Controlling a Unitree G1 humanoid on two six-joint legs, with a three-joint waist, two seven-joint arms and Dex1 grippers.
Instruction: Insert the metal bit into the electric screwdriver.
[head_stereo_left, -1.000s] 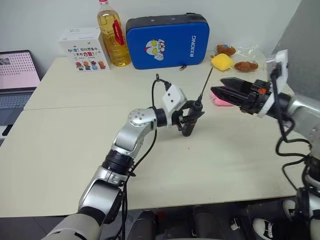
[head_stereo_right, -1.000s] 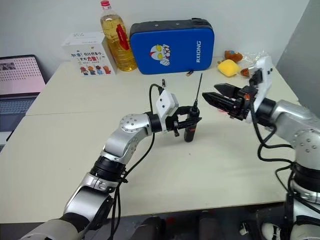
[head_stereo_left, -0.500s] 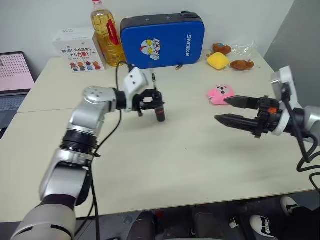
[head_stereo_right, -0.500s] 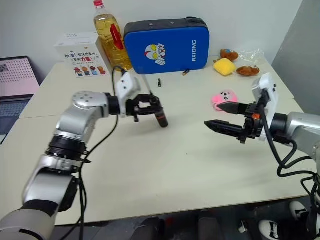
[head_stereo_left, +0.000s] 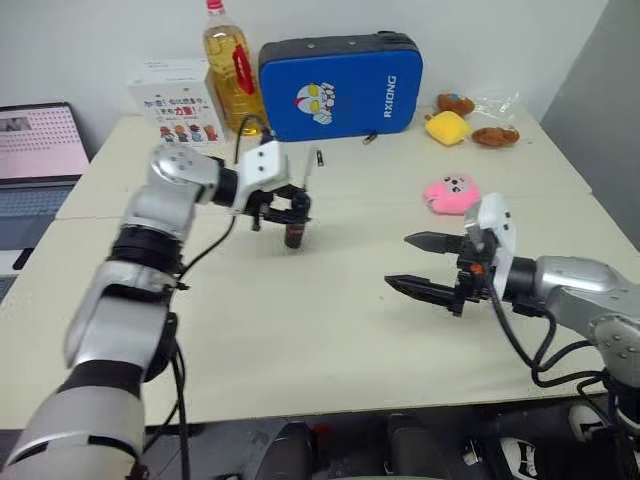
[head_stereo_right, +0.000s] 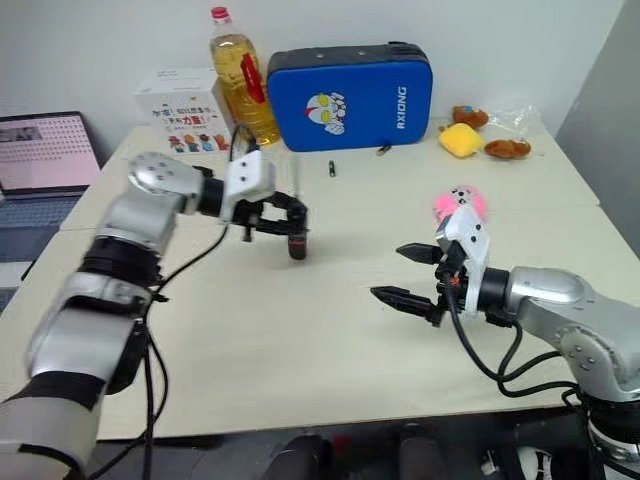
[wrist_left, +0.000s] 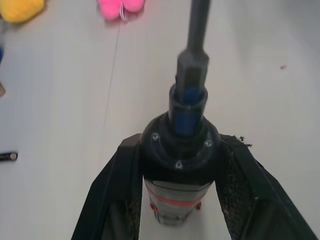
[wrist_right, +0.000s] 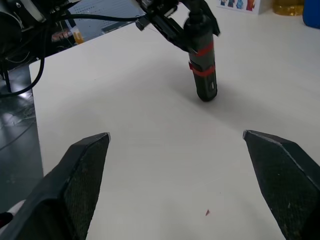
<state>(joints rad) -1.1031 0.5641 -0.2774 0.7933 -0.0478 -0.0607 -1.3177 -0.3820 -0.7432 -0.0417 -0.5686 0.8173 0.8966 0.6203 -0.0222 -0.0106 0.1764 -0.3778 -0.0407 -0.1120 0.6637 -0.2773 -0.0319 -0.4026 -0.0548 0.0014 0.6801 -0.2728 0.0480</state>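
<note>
Head views: the left gripper (head_stereo_left: 290, 212) is closed on the screwdriver (head_stereo_left: 293, 232), holding it nearly upright over the table (head_stereo_left: 330, 330), its lower end close to the surface. The bit (head_stereo_left: 311, 168) rises thin and dark from the tool's upper end, leaning slightly. The right gripper (head_stereo_left: 422, 264) hangs low over the table well to the right of the tool, its two fingers spread wide and holding nothing. Just beyond it lies a pink toy (head_stereo_left: 452, 193). Along the far edge stand a white box (head_stereo_left: 178, 96), an oil bottle (head_stereo_left: 228, 70) and a blue case (head_stereo_left: 340, 84), with a yellow toy (head_stereo_left: 445, 126) and a brown toy (head_stereo_left: 493, 135) further right. A small dark cylinder (head_stereo_right: 331, 168) lies in front of the case — apart from everything else. A laptop (head_stereo_left: 40, 150) sits at far left.

Left wrist view: both fingers (wrist_left: 112, 200) press against the sides of the screwdriver's black body, the red band (wrist_left: 175, 201) showing between them. The bit (wrist_left: 198, 22) stands seated in the collar and runs up toward the camera. The pink toy (wrist_left: 121, 7) lies beyond.

Right wrist view: the two fingers (wrist_right: 82, 172) stand far apart with bare table between them. Ahead, the screwdriver (wrist_right: 202, 65) hangs tilted in the left gripper — red band plain, blunt end just above the table.
</note>
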